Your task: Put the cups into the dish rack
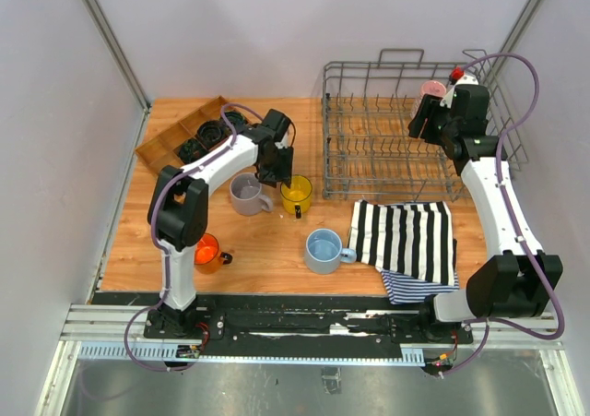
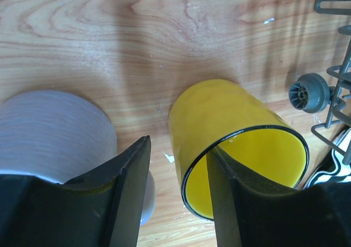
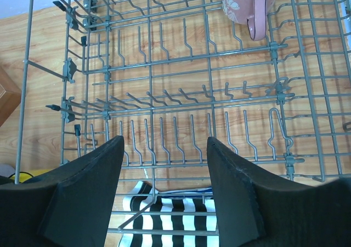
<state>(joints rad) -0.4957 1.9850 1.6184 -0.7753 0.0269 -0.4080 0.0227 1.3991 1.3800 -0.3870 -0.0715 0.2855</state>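
Observation:
The yellow cup (image 1: 296,193) stands upright on the table just left of the dish rack (image 1: 369,148). My left gripper (image 1: 279,172) is open and straddles its wall: in the left wrist view one finger (image 2: 230,203) is inside the yellow cup (image 2: 230,121) and the other is outside, with a gap to the wall. The grey cup (image 1: 247,195) stands just left of it (image 2: 49,132). The orange cup (image 1: 207,250) and the light blue cup (image 1: 323,250) stand nearer me. The pink cup (image 3: 247,3) sits in the rack's far right corner (image 1: 431,91). My right gripper (image 1: 419,121) is open and empty above the rack (image 3: 164,143).
A black-and-white striped cloth (image 1: 410,241) lies in front of the rack, over a blue striped one. A compartmented wooden tray (image 1: 184,135) with dark parts stands at the far left. A grey rack wheel (image 2: 307,92) is close to the yellow cup.

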